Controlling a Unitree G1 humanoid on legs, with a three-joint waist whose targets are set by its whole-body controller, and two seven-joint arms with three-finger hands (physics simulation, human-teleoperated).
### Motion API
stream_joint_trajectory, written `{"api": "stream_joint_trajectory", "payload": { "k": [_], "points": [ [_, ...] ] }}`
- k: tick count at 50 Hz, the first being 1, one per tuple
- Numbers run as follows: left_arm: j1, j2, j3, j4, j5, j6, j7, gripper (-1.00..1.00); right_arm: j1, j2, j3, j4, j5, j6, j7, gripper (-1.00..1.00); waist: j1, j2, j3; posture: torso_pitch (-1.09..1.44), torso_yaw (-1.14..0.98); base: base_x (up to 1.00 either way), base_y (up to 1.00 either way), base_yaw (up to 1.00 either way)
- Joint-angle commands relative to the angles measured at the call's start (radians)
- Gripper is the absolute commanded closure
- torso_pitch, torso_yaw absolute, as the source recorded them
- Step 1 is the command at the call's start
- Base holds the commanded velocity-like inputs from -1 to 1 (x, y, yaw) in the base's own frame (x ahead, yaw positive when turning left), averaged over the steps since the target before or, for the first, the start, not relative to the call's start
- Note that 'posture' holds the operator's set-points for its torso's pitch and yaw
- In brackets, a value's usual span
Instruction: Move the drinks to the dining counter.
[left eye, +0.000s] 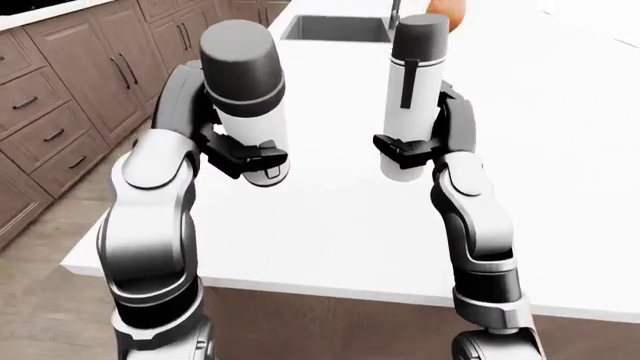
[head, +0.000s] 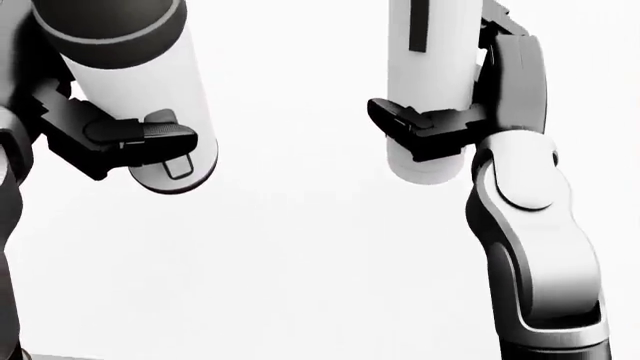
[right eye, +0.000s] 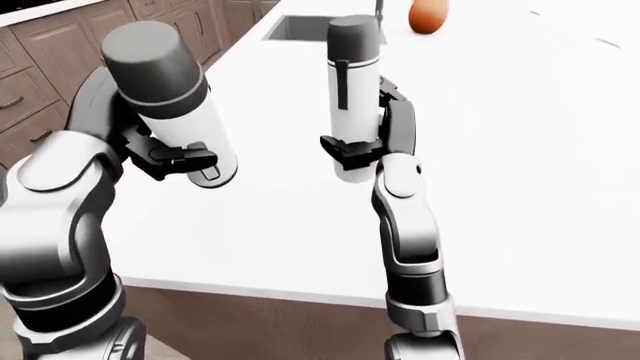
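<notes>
2 white flasks, dark caps: left one (left eye: 245, 105) tilted, right one (left eye: 412, 97) upright.
</notes>
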Motion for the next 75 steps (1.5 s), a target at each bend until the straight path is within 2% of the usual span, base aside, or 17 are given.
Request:
{"api": "stream_joint_trajectory", "payload": {
  "k": [1,17,39,41,44,55,63,71,75],
  "points": [
    [-0.041,0.010,0.011,-0.032,0.007,-0.027,0.004,1.00,-0.013,-0.002,-0.004,-0.009,0.002,-0.076,-0.004,1.00,-0.001,0.006,-0.024,0.00,0.00,0.00,0.00,0.00],
    [-0.032,0.009,0.016,-0.033,0.006,-0.033,0.007,1.00,0.025,0.002,-0.001,0.123,-0.002,-0.253,-0.001,1.00,-0.002,0.003,-0.030,0.00,0.00,0.00,0.00,0.00],
    [-0.037,0.010,0.016,-0.026,0.004,-0.033,0.010,1.00,0.046,0.004,-0.002,0.224,-0.004,-0.344,-0.006,1.00,0.002,-0.005,-0.036,0.00,0.00,0.00,0.00,0.00],
    [-0.034,0.010,0.019,-0.023,0.002,-0.040,0.010,1.00,0.050,0.004,-0.001,0.227,-0.004,-0.349,-0.003,0.83,0.003,-0.005,-0.037,0.00,0.00,0.00,0.00,0.00],
    [-0.034,0.010,0.016,-0.034,0.003,-0.027,0.009,1.00,0.054,0.004,-0.002,0.228,-0.005,-0.353,-0.001,0.69,0.003,-0.007,-0.039,0.00,0.00,0.00,0.00,0.00],
    [-0.036,0.015,0.017,-0.040,0.002,-0.022,0.006,1.00,0.061,0.003,-0.005,0.252,-0.004,-0.387,0.005,0.38,0.004,-0.014,-0.040,0.00,0.00,0.00,0.00,0.00],
    [-0.032,0.014,0.020,-0.029,0.000,-0.038,0.009,1.00,0.062,0.002,-0.005,0.258,-0.002,-0.394,0.007,-0.07,0.006,-0.016,-0.040,0.00,0.00,0.00,0.00,0.00],
    [-0.033,0.015,0.018,-0.032,0.002,-0.034,0.008,1.00,0.069,0.001,-0.004,0.230,0.000,-0.373,0.010,-0.20,0.006,-0.016,-0.039,0.00,0.00,0.00,0.00,0.00],
    [-0.034,0.015,0.018,-0.037,0.003,-0.029,0.007,1.00,0.070,0.000,-0.007,0.219,0.001,-0.366,0.010,-0.44,0.007,-0.014,-0.039,0.00,0.00,0.00,0.00,0.00]
  ]
}}
